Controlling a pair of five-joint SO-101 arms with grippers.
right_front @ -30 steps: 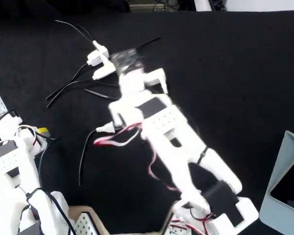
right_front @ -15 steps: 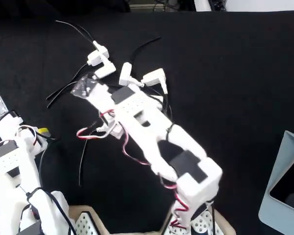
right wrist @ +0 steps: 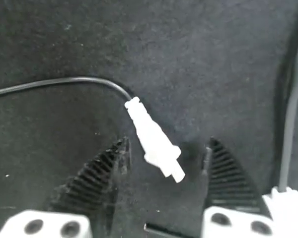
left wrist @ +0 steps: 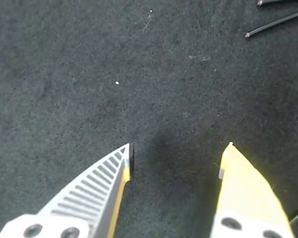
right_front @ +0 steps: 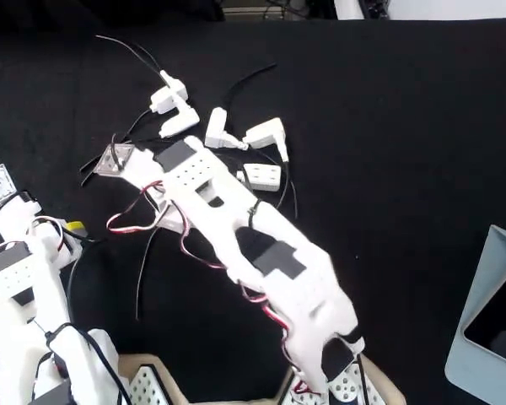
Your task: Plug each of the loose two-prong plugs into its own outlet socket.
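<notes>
1. Right pincer (right wrist: pixel 167 143): the jaws stand wide apart and hold nothing. They are set low over the surface (right wrist: pixel 198 54), one on each side of a loose white plug (right wrist: pixel 151 141). The plug lies flat between the jaws and we see a gap between it and each jaw. Its cord (right wrist: pixel 64 82) leaves the narrow end and runs out beyond the fingertips. We judge that this wide straddle is there so that closing the jaws catches the plug body across its width and leaves the cord free.

2. The plug lies at a slant to the jaws. We judge that the grip may turn it as the jaws close.

3. Outlet socket (right_front: pixel 261 175): it lies behind the right pincer, just beside that arm and well apart from the fingertips. Several more white plugs (right_front: pixel 217 131) lie near it. We judge that a carry back toward the socket is needed after the grasp.

4. Left pincer (left wrist: pixel 179 146): the jaws are wide apart and empty, over bare surface. Two cable ends (left wrist: pixel 275 20) lie well beyond its tips. We judge that it is parked there to leave room for the other arm.
</notes>
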